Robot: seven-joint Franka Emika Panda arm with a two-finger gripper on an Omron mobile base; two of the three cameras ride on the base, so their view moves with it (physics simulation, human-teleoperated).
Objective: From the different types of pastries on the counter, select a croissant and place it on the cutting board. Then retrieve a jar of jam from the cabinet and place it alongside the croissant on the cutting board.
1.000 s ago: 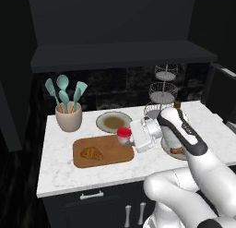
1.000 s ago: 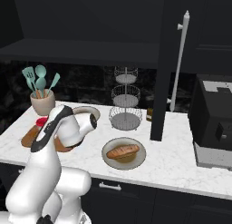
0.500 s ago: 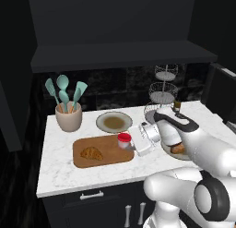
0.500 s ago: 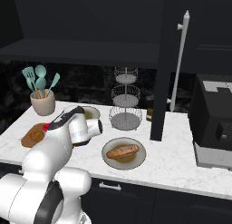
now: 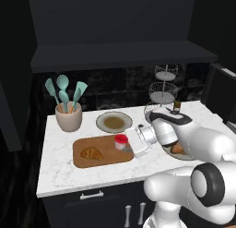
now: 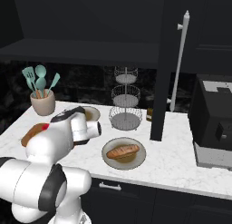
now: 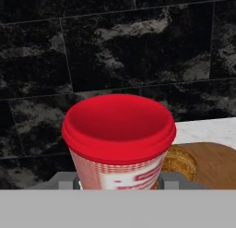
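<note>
My gripper [image 5: 127, 142] is shut on the jar of jam [image 5: 121, 140], a small jar with a red lid, low over the right end of the cutting board [image 5: 107, 155]. Whether the jar touches the wood I cannot tell. The golden croissant [image 5: 91, 153] lies on the left half of the board. The hand view has the jar [image 7: 119, 138] upright between the fingers, with the croissant [image 7: 180, 162] and board [image 7: 216, 161] behind it. From the right base view, the red lid [image 6: 44, 127] and a bit of board [image 6: 28, 136] peek past the arm.
A plate with the reddish-brown bun [image 5: 178, 149] [image 6: 123, 151] sits right of the board. An empty plate [image 5: 114, 122], a utensil crock [image 5: 68, 116], a tiered wire basket [image 5: 163, 91] and a small dark bottle [image 5: 177, 105] stand behind. A dark appliance [image 6: 214, 128] occupies the counter's right end.
The gripper has carried the jar downward, closer to the right end of the board. The croissant has stayed put.
</note>
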